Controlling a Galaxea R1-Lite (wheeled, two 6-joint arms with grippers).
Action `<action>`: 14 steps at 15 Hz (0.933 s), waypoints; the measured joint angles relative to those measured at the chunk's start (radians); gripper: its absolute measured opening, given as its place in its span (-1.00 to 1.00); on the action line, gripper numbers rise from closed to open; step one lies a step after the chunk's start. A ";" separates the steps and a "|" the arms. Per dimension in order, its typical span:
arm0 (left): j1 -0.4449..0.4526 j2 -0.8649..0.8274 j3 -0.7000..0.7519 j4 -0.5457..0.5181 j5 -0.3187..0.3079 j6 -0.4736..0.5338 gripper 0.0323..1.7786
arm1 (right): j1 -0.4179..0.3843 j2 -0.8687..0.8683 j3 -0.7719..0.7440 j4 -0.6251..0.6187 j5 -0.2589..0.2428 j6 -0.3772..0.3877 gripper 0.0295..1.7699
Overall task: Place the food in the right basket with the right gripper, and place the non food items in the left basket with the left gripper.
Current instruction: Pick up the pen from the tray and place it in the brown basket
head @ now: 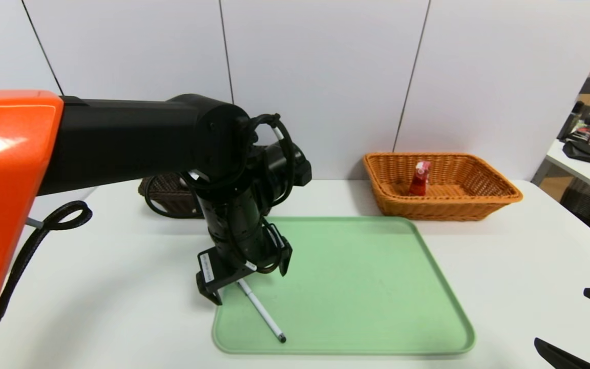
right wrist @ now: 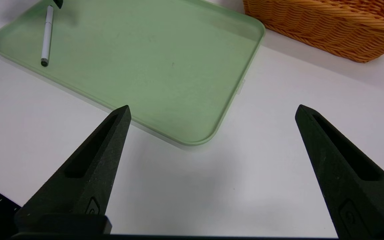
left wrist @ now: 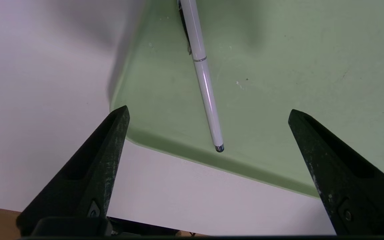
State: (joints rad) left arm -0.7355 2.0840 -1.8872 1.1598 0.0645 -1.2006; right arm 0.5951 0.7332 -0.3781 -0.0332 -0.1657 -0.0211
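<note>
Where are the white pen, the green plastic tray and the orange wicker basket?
White pen (head: 264,313): head view, middle of its barrel.
Green plastic tray (head: 366,287): head view, bare floor of the tray.
Orange wicker basket (head: 500,180): head view, its right wall near the rim.

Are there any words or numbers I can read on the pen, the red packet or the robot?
Nothing readable.
White sticker on the left gripper: print too small to read.
Red packet in the orange basket: a pale patch, too blurred to read.
White pen on the green tray: no text visible.
</note>
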 joint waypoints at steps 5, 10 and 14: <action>0.016 0.026 0.005 -0.023 -0.013 0.000 0.90 | 0.000 0.000 0.001 0.001 0.001 0.000 0.92; 0.032 0.053 0.008 -0.056 -0.031 -0.009 0.90 | 0.000 0.001 0.001 0.000 0.001 0.000 0.92; 0.032 0.072 0.012 -0.066 -0.035 -0.012 0.90 | 0.000 0.002 0.001 0.000 0.001 0.000 0.92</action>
State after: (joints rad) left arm -0.7032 2.1562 -1.8753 1.0934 0.0294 -1.2123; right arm 0.5949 0.7349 -0.3774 -0.0332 -0.1645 -0.0206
